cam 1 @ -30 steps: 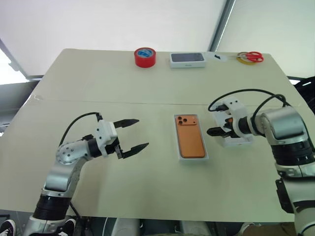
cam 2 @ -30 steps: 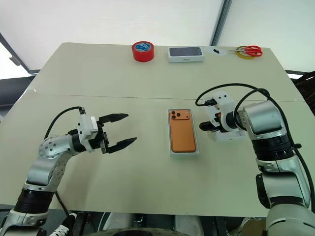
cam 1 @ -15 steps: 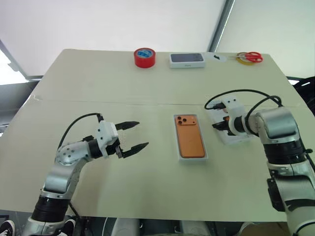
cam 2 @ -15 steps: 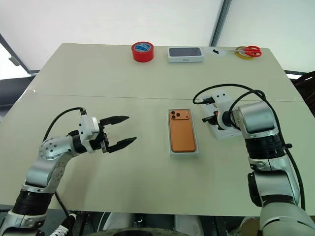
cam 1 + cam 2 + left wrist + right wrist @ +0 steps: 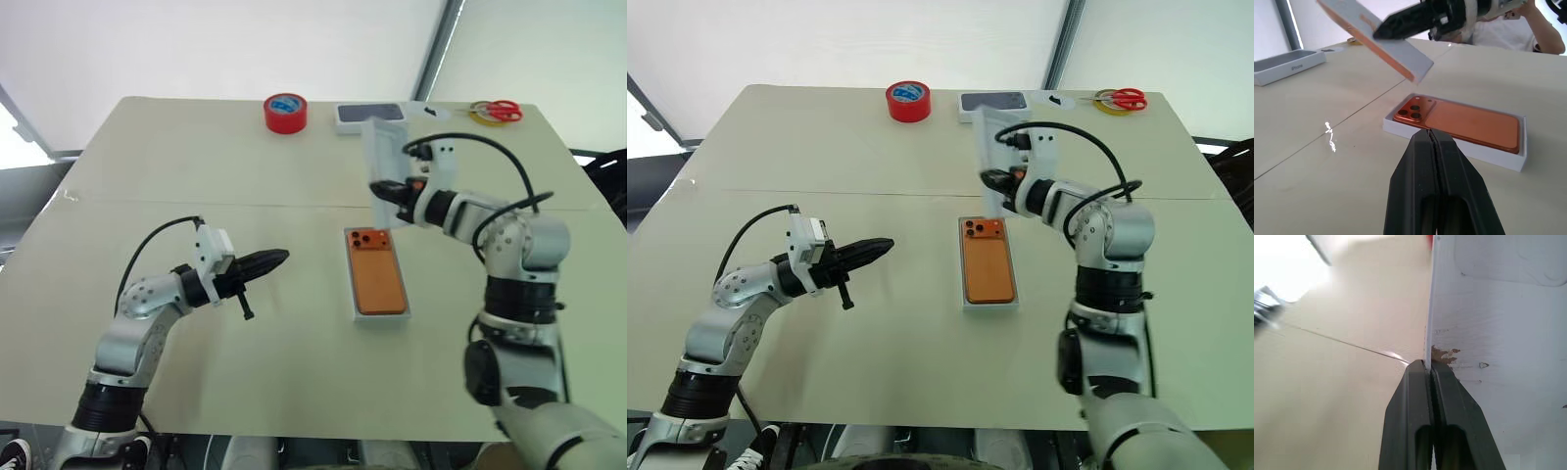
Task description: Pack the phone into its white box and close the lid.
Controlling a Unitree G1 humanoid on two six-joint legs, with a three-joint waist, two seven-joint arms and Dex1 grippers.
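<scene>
white lid pinched in right gripper

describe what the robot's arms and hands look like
Both arms are built from rounded silver-grey metal segments joined by black bands. Each wrist carries a white boxy housing with a thin black cable looping back to the forearm. The left hand and right hand each end in two tapered black fingers.

The two eye views look from the head forward and down over the whole table, and both share the phone in the white box. The left wrist view looks low along the left gripper toward the same phone, quite near. The right wrist view is very close to the lid at the right gripper.
</scene>
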